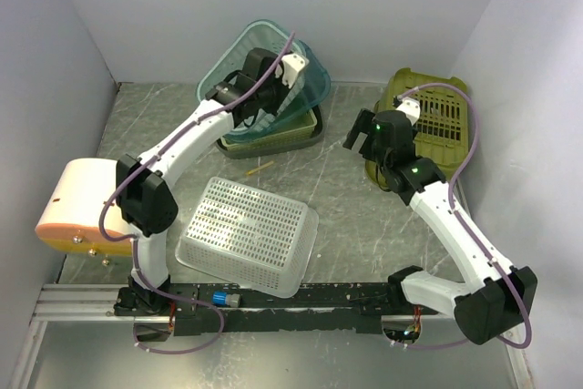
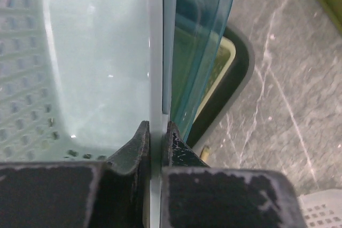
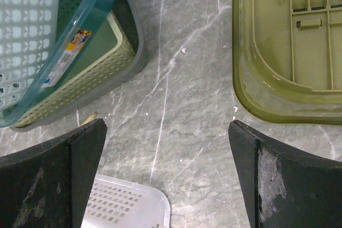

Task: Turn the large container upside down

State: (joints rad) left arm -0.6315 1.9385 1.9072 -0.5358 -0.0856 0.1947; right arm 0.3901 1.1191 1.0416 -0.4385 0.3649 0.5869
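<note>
The large container (image 1: 314, 88) is seen in the upper middle of the top view, left of centre. It is made of clear teal plastic, with rounded corners and a thick rolled rim. It is tipped steeply up on one edge, neither flat nor fully turned over, with its open side turned towards the upper left. In the left wrist view its thin wall (image 2: 200, 52) is shown edge-on, pinched between the fingers of the left gripper (image 2: 157, 132). A paper label (image 3: 72, 52) is stuck on its outer wall (image 3: 88, 25), at the upper left of the right wrist view.
</note>
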